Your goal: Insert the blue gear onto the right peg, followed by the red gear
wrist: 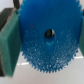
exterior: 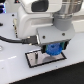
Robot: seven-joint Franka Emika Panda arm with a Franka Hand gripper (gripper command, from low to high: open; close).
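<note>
Item: blue gear [wrist: 47, 45], clamped in my gripper [exterior: 52, 50], held directly above grey plate [exterior: 35, 61] to meet its peg.

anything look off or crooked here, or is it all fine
Nothing stands out. The gripper holds the blue gear low over the grey plate; the gear looks whole. The peg under it and the red gear are hidden from view.

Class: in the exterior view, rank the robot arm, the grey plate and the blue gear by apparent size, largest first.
1. robot arm
2. grey plate
3. blue gear, only partly visible
</note>
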